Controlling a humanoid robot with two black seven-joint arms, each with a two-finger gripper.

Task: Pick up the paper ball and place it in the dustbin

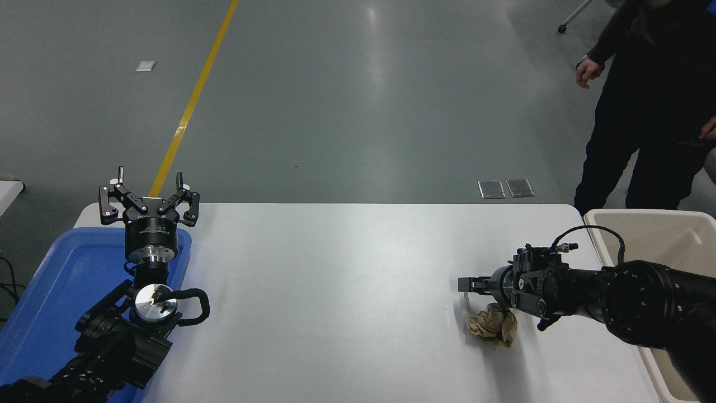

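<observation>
Paper ball [493,326] partly hidden under right end effector [467,285], grip unclear, dustbin [643,224] cut off, left end effector [149,184] open.

Crumpled tan paper ball [493,324] on a smooth, glossy white table [335,291].

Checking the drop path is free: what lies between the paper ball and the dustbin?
In the head view, only the right arm crosses above bare white table between the paper ball and the dustbin.
</observation>
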